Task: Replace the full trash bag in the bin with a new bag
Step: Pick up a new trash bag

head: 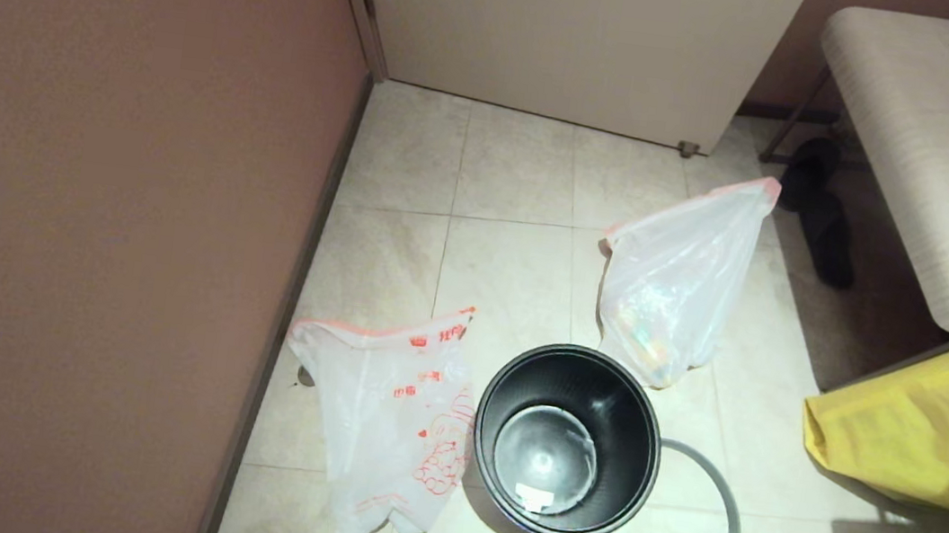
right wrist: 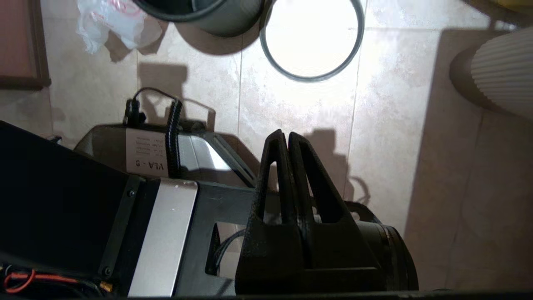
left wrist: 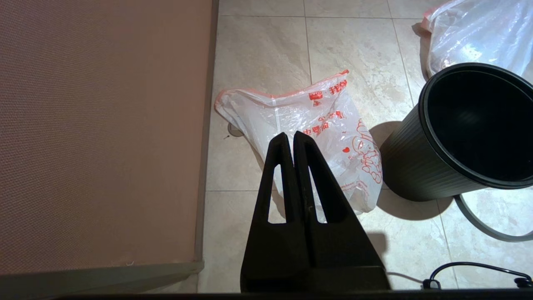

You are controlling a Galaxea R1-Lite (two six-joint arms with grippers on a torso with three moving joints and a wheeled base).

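**Bin's empty, both bags on the floor, claws holding nothing**

Since both claws are pressed together on nothing, I'd say no bag handling is going on at this moment. The left claw [left wrist: 294, 135] hangs above the floor with its tips over the new bag [left wrist: 316, 137], not touching it as far as I can tell. The right claw [right wrist: 284, 135] is held high by the robot's own base, pointing at bare tile, with the grey hoop [right wrist: 312, 41] lying flat a bit beyond it.

Why it's laid out like this, my guess: the hoop [head: 683, 519] is off the bin [head: 566, 441] and resting against its side because that's what clamps a bag in place. The full bag [head: 682, 274] is already out, slumped just behind the bin towards the door, touching or nearly touching its rim. The new bag [head: 392, 419] lies crumpled just beside the bin on the wall side, handy for the left arm. So the lining step looks like what's left.

View differences: only the head camera shows the bin's bare glossy bottom, plus a yellow bag [head: 916, 429] off to the right. Neither claw shows up there. The left wrist camera gives the red printing on the new bag much clearer.
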